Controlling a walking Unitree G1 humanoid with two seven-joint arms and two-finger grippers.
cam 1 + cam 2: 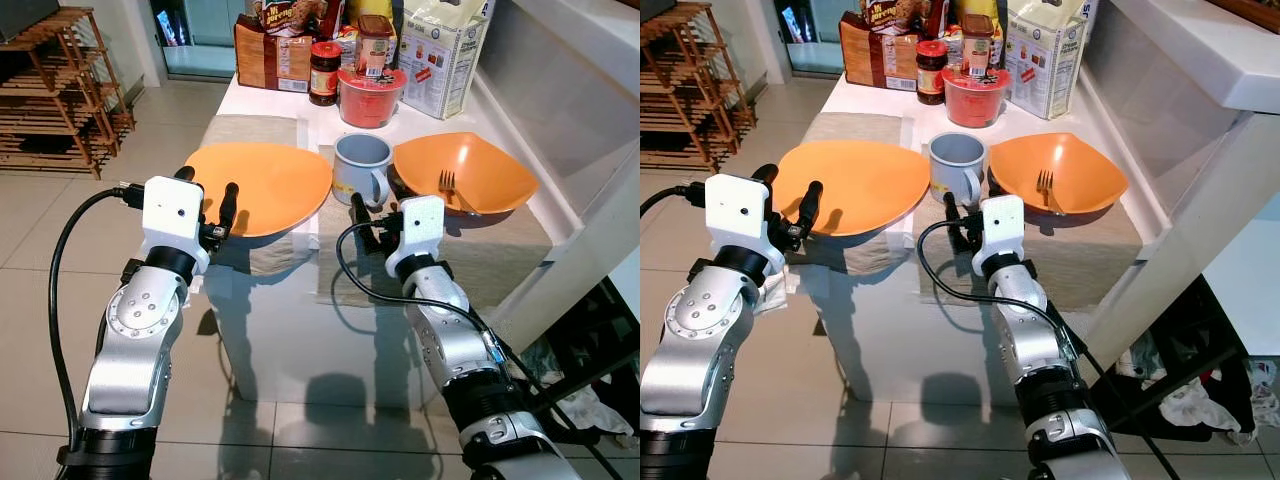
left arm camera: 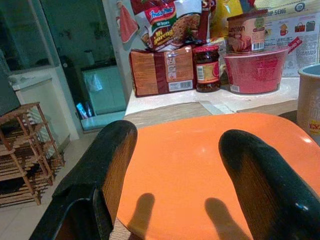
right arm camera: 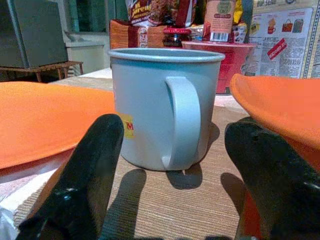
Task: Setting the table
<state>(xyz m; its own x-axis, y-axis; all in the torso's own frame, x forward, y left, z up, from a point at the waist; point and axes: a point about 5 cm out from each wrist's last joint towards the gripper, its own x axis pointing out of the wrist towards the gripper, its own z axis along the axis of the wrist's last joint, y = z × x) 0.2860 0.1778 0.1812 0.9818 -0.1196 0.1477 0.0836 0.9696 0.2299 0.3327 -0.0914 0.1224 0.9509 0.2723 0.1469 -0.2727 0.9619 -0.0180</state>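
Observation:
On the white table a grey-blue mug point(image 1: 362, 165) stands between two orange dishes. The wide orange plate point(image 1: 262, 185) lies to its left on a beige placemat point(image 1: 250, 130). The orange bowl point(image 1: 462, 172) to its right holds a fork point(image 1: 447, 182). My left gripper point(image 1: 207, 195) is open at the plate's near edge, its fingertips point(image 2: 102, 165) just over the plate point(image 2: 200, 160). My right gripper point(image 1: 372, 214) is open, level with the mug point(image 3: 165, 107) and a little in front of it, the handle facing between the fingers point(image 3: 270, 180). Neither gripper holds anything.
Groceries crowd the table's far end: a red tub point(image 1: 370, 97), a dark jar point(image 1: 324, 73), noodle packs point(image 1: 272, 55) and a white box point(image 1: 442, 55). A wooden rack point(image 1: 60, 90) stands on the tiled floor at the left. A white counter point(image 1: 590, 120) borders the table's right side.

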